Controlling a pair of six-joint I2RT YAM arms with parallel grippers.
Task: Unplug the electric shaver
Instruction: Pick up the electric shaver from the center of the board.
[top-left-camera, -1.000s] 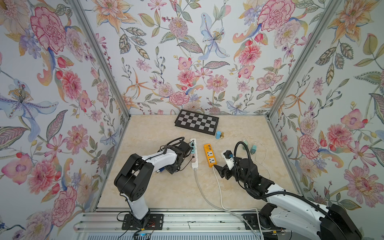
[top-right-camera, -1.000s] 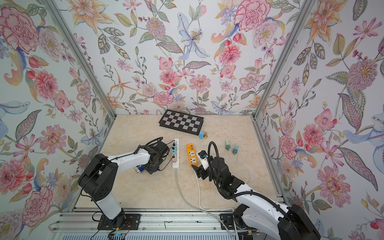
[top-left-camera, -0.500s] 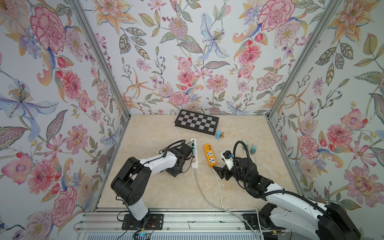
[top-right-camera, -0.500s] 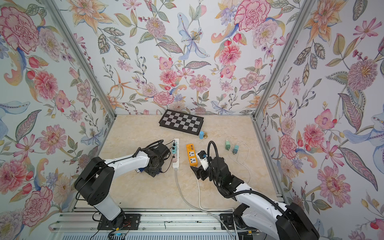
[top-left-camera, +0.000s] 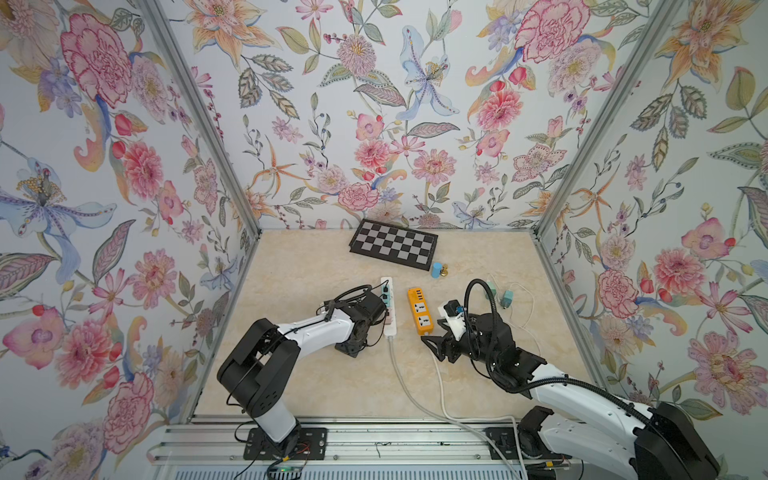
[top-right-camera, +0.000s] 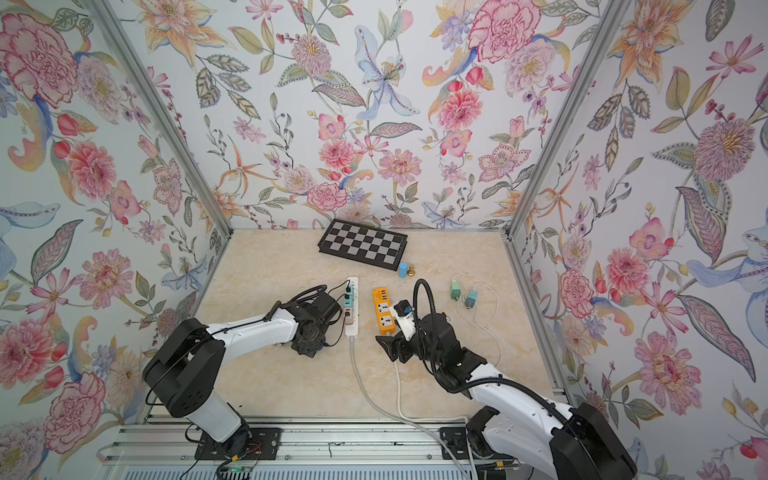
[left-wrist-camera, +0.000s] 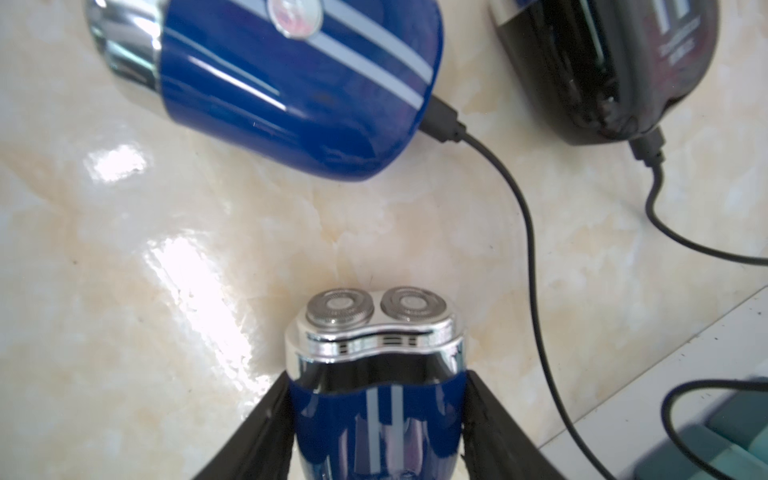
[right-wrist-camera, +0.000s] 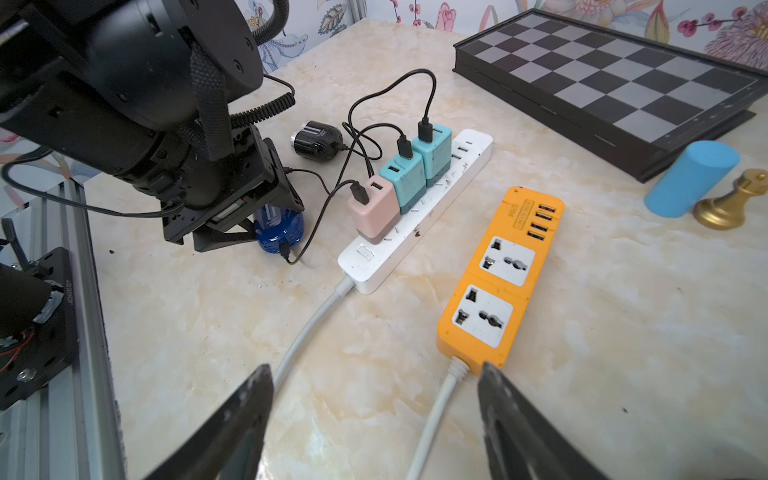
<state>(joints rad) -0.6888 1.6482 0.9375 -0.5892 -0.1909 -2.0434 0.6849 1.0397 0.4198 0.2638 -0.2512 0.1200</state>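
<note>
In the left wrist view a blue electric shaver (left-wrist-camera: 376, 399) with two round chrome heads sits between the jaws of my left gripper (left-wrist-camera: 376, 376), which is shut on its sides. The right wrist view shows that shaver (right-wrist-camera: 277, 230) under the left gripper, with a black cable (right-wrist-camera: 316, 224) plugged into its end and running to a pink adapter (right-wrist-camera: 372, 212) on the white power strip (right-wrist-camera: 419, 232). In both top views the left gripper (top-left-camera: 351, 347) (top-right-camera: 307, 347) points down beside the strip. My right gripper (right-wrist-camera: 374, 370) (top-left-camera: 436, 347) is open, with nothing held, over the orange strip's cord.
A second blue shaver (left-wrist-camera: 291, 83) and a black shaver (left-wrist-camera: 615, 62), both cabled, lie close to the held one. Two teal adapters (right-wrist-camera: 415, 166) sit on the white strip. An orange power strip (right-wrist-camera: 503, 274), a chessboard (top-left-camera: 395, 249), a blue cylinder (top-left-camera: 436, 270) and a gold pawn (top-left-camera: 444, 271) lie further back.
My left gripper has shifted a little toward the table's front edge, still shut on the shaver. The right arm has barely moved.
</note>
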